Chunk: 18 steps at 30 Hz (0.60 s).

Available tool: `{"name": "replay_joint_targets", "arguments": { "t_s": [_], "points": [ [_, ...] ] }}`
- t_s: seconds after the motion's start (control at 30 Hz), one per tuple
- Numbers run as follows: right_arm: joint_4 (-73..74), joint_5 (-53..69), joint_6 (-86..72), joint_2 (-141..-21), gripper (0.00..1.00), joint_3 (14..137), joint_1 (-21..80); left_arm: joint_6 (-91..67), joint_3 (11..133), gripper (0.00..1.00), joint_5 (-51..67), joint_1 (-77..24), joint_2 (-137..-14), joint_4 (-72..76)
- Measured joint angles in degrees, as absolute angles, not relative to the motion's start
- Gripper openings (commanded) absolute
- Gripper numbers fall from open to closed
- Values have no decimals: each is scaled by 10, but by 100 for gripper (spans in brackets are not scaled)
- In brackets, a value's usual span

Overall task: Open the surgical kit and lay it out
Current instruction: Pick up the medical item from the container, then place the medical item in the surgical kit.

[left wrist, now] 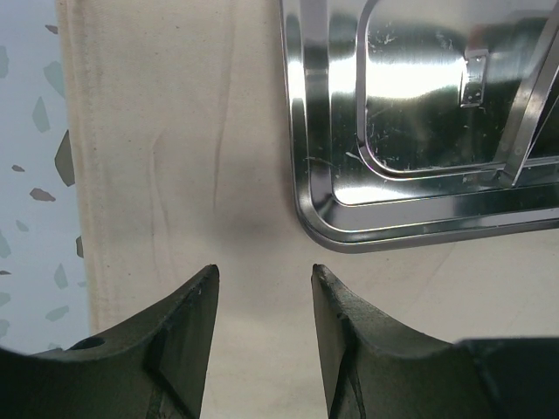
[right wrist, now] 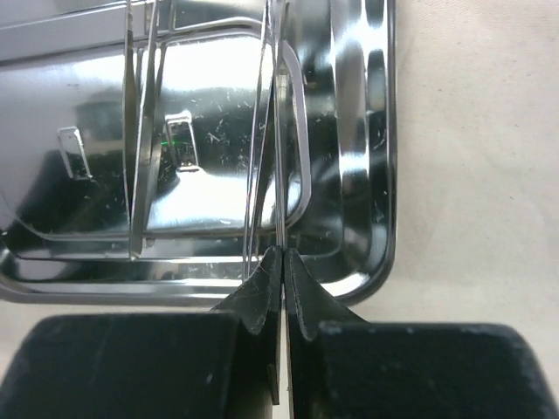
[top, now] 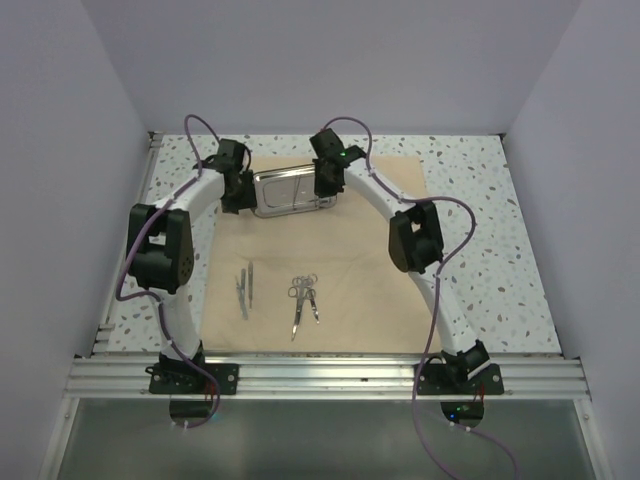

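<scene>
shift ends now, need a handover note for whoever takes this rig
Left tool: open, empty, over the beige cloth wrap beside the left end of the shiny rectangular steel tray.
Right tool: shut on a thin silver metal instrument at the tray's right end.
Done: wrap spread flat; thin silver tweezers and ring-handled silver scissors lie on it.
Left: set the gripped instrument and the other thin silver piece in the tray onto the wrap.

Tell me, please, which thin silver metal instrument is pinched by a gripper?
The thin instrument over the shiny steel tray, clamped in the right gripper; the tweezers and scissors lie free on the beige cloth.
</scene>
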<state>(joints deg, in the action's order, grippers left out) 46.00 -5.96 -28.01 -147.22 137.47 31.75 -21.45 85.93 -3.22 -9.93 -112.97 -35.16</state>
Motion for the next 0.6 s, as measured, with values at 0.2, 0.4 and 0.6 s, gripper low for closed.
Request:
{"name": "replay_joint_targets", "arguments": {
  "t_s": [0.2,0.4,0.6],
  "points": [
    [470,-67,-280,-1430,0,1373,318,-215,856,50,-31,-100,-1130,-348],
    [477,-71,-278,-1382,0,1364,318,-215,855,50,-29,-105,-1129,-344],
    [481,-82,-266,-1282,0,1216,317,-215,855,54,-29,-113,-1129,-341]
  ]
}}
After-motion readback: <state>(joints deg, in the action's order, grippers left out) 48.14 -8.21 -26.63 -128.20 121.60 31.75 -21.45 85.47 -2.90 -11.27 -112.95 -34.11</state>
